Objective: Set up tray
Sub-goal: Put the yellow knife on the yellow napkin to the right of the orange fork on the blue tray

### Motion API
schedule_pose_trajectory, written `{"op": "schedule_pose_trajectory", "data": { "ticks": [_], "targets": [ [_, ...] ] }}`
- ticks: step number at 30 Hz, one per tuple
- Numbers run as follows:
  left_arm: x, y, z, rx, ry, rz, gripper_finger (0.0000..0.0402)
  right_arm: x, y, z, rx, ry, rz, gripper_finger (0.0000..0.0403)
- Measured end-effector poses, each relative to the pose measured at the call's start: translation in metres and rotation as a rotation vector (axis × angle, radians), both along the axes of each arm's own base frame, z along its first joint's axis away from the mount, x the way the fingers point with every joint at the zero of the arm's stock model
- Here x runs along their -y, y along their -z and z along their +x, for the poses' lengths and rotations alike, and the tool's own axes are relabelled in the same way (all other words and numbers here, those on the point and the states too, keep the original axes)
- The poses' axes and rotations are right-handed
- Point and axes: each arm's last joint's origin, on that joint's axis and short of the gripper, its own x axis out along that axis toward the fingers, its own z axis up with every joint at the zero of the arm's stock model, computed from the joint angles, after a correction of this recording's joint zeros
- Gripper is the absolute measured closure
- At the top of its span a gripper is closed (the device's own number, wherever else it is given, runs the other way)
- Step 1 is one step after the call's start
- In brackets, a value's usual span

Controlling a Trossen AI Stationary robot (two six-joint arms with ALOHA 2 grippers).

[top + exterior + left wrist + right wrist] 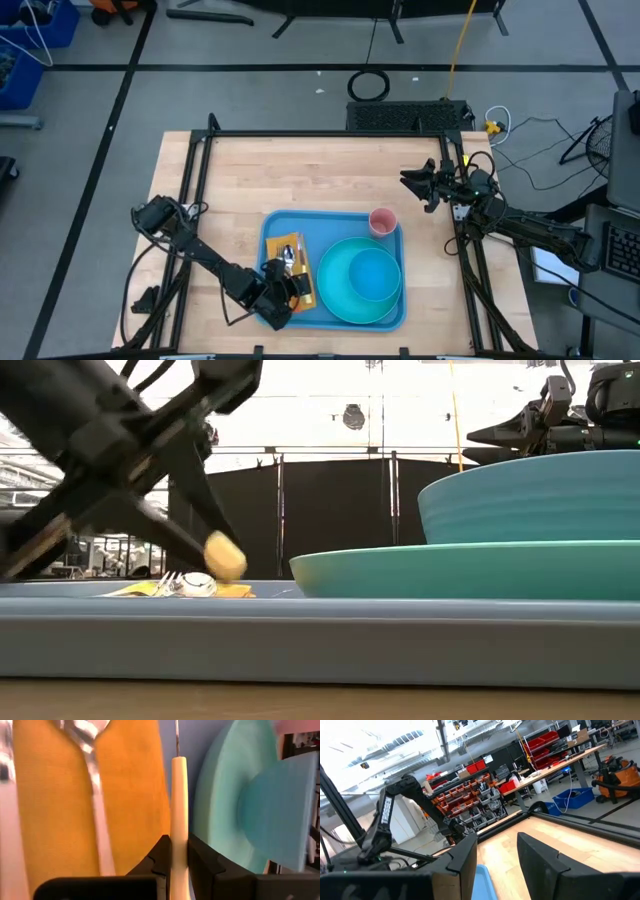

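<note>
The blue tray [278, 228] lies at the table's near middle. On it rest a teal plate [335, 290] with a blue bowl [373, 276] in it, a pink cup [382, 221] standing in the far right corner, and an orange napkin [52, 805] with two silver utensils [92, 780] on top. My left gripper [290, 288] is over the tray's near left part, shut on a cream-handled utensil [179, 795]. My right gripper [415, 180] hovers open over bare wood beyond the tray's far right corner. My left gripper pinches the cream handle [179, 832] of the utensil between its two fingers [159, 857], which lie along it. The thin metal shaft [176, 735] runs on past the fingertips, between napkin and plate. In the low view the handle's butt end [225, 555] stands raised above the tray floor.
The tray's low rim [320, 635] lies close to the table's near edge. Black frame rails run along the table's left [195, 170] and right [465, 250] sides. Bare wood [300, 170] spreads beyond the tray toward the far edge.
</note>
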Motion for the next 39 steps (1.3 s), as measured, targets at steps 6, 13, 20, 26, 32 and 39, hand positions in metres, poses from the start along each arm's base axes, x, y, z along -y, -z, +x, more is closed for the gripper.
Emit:
{"op": "schedule_pose_trajectory", "data": {
  "ticks": [6, 13, 20, 26, 32, 39],
  "targets": [
    [0.008, 0.018, 0.003, 0.022, -0.013, -0.024, 0.0362, 0.000, 0.000, 0.000, 0.005, -0.004, 0.020, 0.0273],
    [0.008, 0.019, 0.001, 0.014, -0.022, -0.009, 0.0361, 0.000, 0.000, 0.000, 0.007, -0.004, 0.019, 0.0273],
    [0.007, 0.020, -0.001, -0.005, -0.052, -0.035, 0.0319, 0.000, 0.000, 0.000, 0.007, -0.004, 0.019, 0.0273],
    [0.007, 0.020, 0.000, 0.002, -0.043, -0.029, 0.0281, 0.000, 0.000, 0.000, 0.008, -0.004, 0.018, 0.0273],
    [0.009, 0.018, 0.002, 0.022, 0.012, 0.014, 0.0274, 0.000, 0.000, 0.000, 0.008, -0.004, 0.019, 0.0273],
    [0.012, 0.015, 0.000, 0.011, 0.055, 0.018, 0.0273, 0.000, 0.000, 0.000, 0.008, -0.004, 0.019, 0.0273]
  ]
}}
